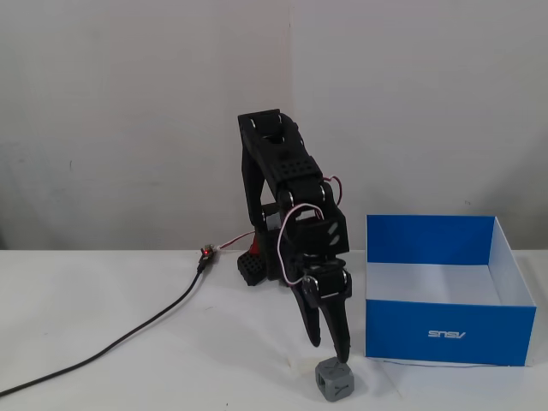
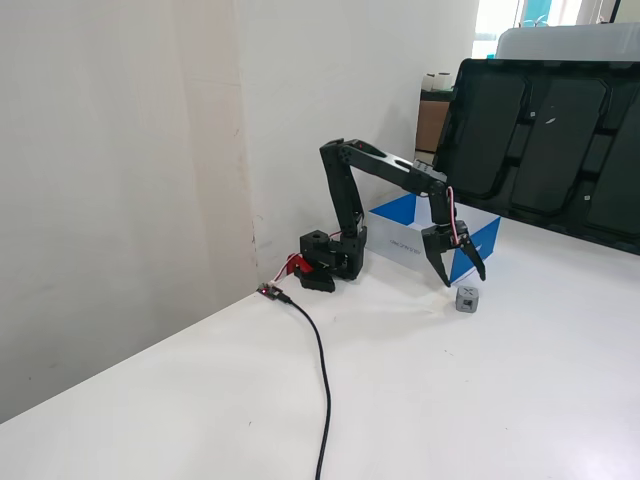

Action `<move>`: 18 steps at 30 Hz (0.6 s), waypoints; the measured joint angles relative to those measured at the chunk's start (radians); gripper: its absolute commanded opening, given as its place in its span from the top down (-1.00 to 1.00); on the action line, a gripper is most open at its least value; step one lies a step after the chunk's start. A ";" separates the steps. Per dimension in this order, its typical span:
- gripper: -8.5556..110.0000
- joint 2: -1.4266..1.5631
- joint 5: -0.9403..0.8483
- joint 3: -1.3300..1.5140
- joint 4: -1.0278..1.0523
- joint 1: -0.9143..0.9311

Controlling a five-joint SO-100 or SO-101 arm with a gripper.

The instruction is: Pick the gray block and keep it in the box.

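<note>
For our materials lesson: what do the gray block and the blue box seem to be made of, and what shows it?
Gray block: probably matte moulded plastic, given its crisp bevelled corners and recessed X faces. Box: likely thin cardboard, with flat, thin folded walls, printed blue and white outside and inside.
</note>
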 measured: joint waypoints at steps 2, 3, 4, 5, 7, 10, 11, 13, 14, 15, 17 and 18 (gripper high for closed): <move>0.45 -0.035 0.000 -0.021 -0.006 0.000; 0.45 -0.052 0.000 -0.031 -0.009 0.000; 0.44 -0.067 0.000 -0.038 -0.012 0.000; 0.44 -0.081 0.000 -0.044 -0.014 0.000; 0.44 -0.103 0.000 -0.051 -0.021 0.000; 0.44 -0.124 0.000 -0.051 -0.029 0.000; 0.44 -0.129 0.000 -0.051 -0.031 -0.003; 0.45 -0.140 0.000 -0.051 -0.037 -0.015; 0.45 -0.143 0.000 -0.051 -0.040 -0.018; 0.44 -0.147 0.000 -0.051 -0.044 -0.021; 0.44 -0.155 0.000 -0.051 -0.051 -0.025; 0.45 -0.160 0.000 -0.051 -0.055 -0.025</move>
